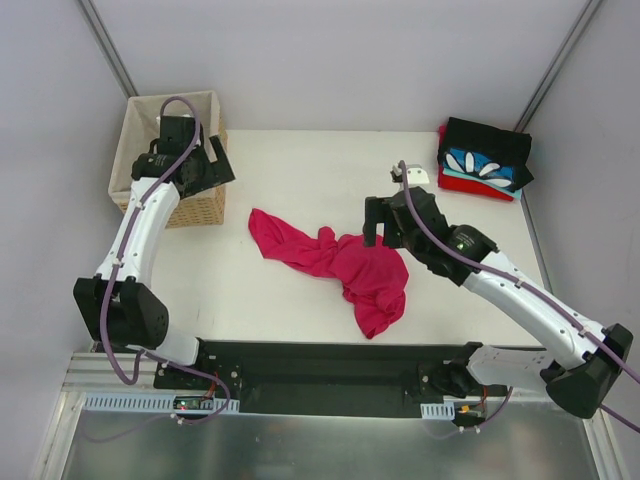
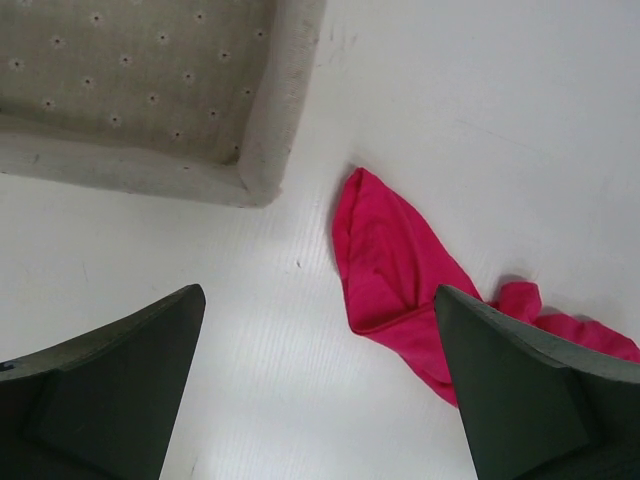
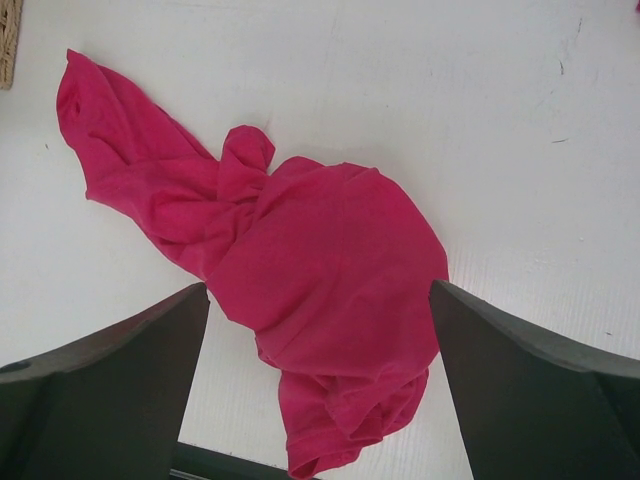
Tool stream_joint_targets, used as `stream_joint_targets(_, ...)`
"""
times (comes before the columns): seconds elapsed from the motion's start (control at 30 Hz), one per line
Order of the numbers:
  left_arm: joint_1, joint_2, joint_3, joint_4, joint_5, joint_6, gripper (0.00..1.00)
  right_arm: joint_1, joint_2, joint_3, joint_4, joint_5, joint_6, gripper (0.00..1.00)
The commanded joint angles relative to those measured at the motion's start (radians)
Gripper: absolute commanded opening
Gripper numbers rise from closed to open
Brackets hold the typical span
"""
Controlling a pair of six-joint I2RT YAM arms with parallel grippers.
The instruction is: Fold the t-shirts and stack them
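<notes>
**Right wrist view: open jaws over the bunched pink shirt**

The right gripper [image 3: 315, 290] is seen with its jaws spread wide and nothing held between them. Directly below it, the pink t-shirt [image 3: 330, 260] lies crumpled on the table [image 1: 300, 160], its thickest bunch framed between the two fingers. In the top view the right gripper [image 1: 378, 232] is placed at the far right edge of that bunch. The left gripper [image 1: 222, 165] is likewise held wide open and empty. It sits by the near right corner of the wicker basket [image 1: 195, 205], apart from the cloth.

The long axis of the pink t-shirt [image 1: 340, 265] runs diagonally, from a narrow tail at the far left to the heavy bundle at the near right. In the left wrist view only that tail [image 2: 390, 260] is shown, ahead and to the right of the left gripper [image 2: 320, 290], with the basket's lined rim [image 2: 260, 170] to the far left.

The right arm is judged the nearer one to the bulk of the cloth, and the left arm the nearer one to the tail. A spreading pull along the diagonal is therefore favoured. At the far right corner the folded stack [image 1: 485, 160] is kept, with black on top, blue petal print beneath and red at the bottom.
</notes>
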Motion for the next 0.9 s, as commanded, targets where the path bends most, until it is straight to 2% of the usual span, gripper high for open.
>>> stream_joint_targets(0.0,0.058,0.031,0.010,-0.020,-0.044,-0.018,0.99,0.009,0.003,0.009,0.026,0.006,-0.002,0.97)
stream_joint_targets(0.33,0.176,0.145,0.129,-0.029,-0.021,0.005,0.99,0.011,-0.003,0.005,0.014,0.022,-0.011,0.97)
stream_joint_targets(0.87,0.202,0.321,0.339,-0.072,-0.030,0.058,0.99,0.012,0.023,0.003,0.011,0.032,-0.014,0.97)
